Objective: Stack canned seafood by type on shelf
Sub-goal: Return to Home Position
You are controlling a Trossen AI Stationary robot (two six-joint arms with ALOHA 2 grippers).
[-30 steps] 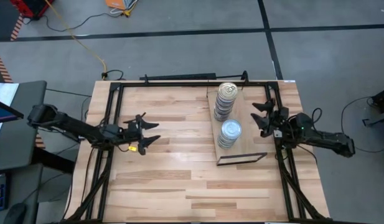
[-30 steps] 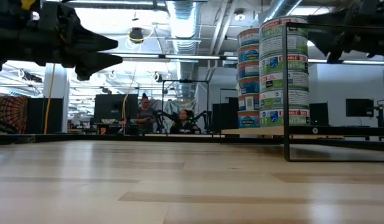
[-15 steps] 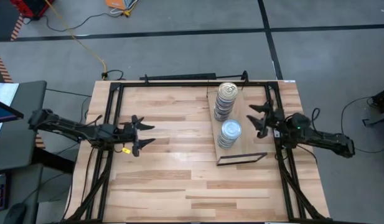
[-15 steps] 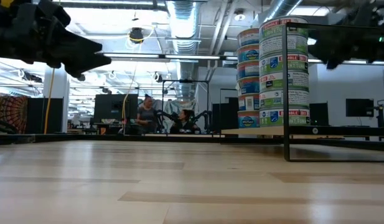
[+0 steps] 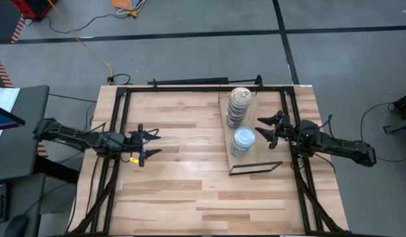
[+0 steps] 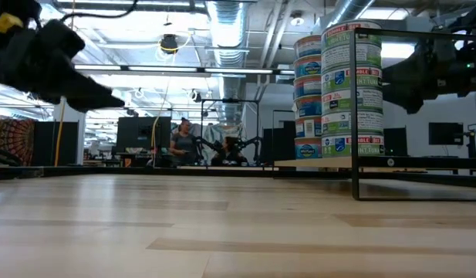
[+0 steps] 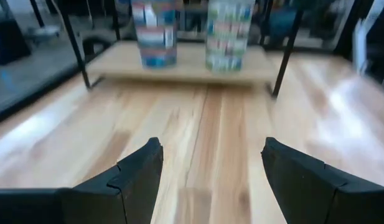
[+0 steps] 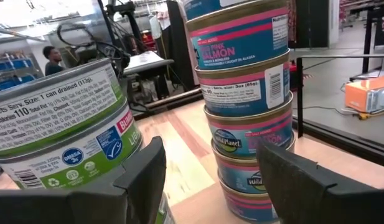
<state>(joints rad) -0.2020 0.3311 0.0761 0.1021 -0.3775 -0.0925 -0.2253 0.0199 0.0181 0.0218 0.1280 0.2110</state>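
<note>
Left claw (image 5: 152,144) farther from tin-stacked shelf (image 5: 254,158)

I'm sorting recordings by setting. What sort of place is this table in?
Likely a robotics lab or open workshop: exposed ceiling ducts and strip lights overhead, a grey floor with taped lines, and a person beside what looks like another robot rig.
</note>
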